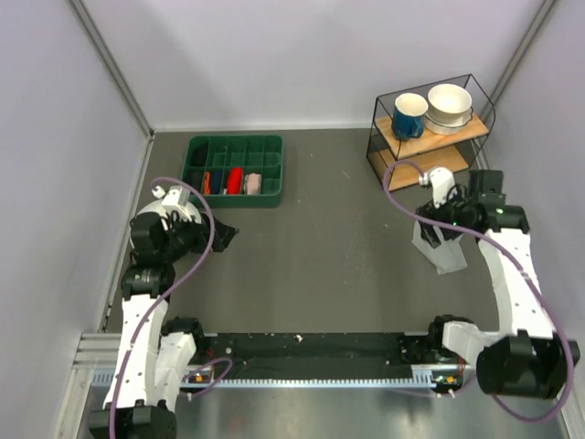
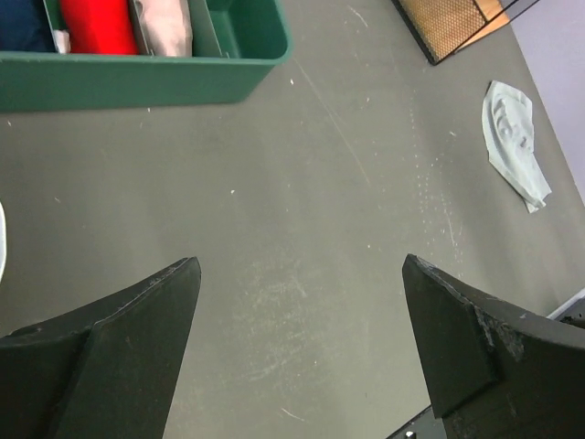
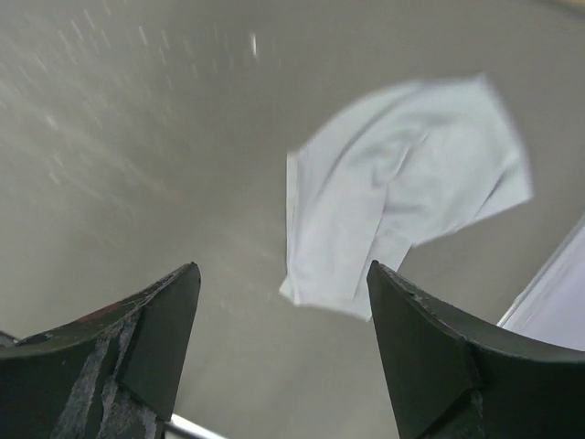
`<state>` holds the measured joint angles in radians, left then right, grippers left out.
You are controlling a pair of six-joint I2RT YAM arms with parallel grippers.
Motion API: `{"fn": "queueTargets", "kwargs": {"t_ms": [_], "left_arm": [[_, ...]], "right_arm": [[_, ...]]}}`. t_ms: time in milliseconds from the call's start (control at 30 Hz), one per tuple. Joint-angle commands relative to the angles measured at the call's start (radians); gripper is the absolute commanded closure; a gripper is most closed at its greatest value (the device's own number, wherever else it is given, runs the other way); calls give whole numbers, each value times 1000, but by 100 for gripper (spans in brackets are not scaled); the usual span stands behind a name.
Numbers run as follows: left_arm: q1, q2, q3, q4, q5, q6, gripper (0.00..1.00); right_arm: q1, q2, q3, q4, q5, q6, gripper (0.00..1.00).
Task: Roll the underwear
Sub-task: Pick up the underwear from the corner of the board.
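Note:
The underwear (image 1: 441, 251) is a light grey crumpled garment lying on the dark table at the right, below the wire rack. In the right wrist view the underwear (image 3: 402, 178) lies flat just beyond my fingertips, its near edge reaching the gap between them. My right gripper (image 3: 283, 267) hovers over it with its jaws apart and nothing between them; from above, the right gripper (image 1: 437, 229) sits right at the garment's far end. My left gripper (image 2: 300, 261) is open over bare table, far from the underwear (image 2: 515, 142). From above, the left gripper (image 1: 222, 236) is at the left side.
A green tray (image 1: 234, 197) with red, pink and dark cloth rolls stands at the back left; the tray's front wall (image 2: 137, 80) shows in the left wrist view. A wire rack (image 1: 430, 137) holding a blue mug (image 1: 409, 116) and white bowls (image 1: 450, 105) stands at the back right. Walls enclose three sides.

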<state>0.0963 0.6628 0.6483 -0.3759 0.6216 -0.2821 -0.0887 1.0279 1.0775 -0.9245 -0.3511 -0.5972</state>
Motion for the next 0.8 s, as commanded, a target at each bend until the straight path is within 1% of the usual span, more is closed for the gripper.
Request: {"fn": "queueTargets", "kwargs": {"t_ms": [0, 67, 100, 133, 200, 267, 433, 567, 733, 767], "left_arm": [[0, 8, 5, 114, 29, 12, 3], [0, 20, 2, 118, 35, 8, 3], [0, 20, 2, 126, 39, 6, 3], [0, 21, -1, 124, 40, 4, 2], [-1, 21, -3, 126, 36, 4, 2], [0, 18, -4, 123, 29, 6, 2], [0, 26, -3, 121, 23, 8, 1], [-1, 35, -1, 123, 33, 3, 1], [0, 34, -3, 121, 27, 4, 1], [0, 34, -4, 121, 27, 3, 1]], "right_arm": [[-13, 79, -96, 33, 161, -98, 28], [-13, 159, -108, 105, 166, -85, 32], [-10, 197, -102, 121, 164, -63, 39], [4, 263, -94, 134, 164, -52, 42], [24, 332, -76, 150, 170, -33, 47], [49, 401, -79, 159, 179, -29, 49], [60, 465, -117, 196, 221, -33, 50], [63, 511, -143, 222, 261, -41, 53], [83, 557, -157, 234, 245, -27, 65], [111, 554, -166, 234, 244, -26, 68]]}}
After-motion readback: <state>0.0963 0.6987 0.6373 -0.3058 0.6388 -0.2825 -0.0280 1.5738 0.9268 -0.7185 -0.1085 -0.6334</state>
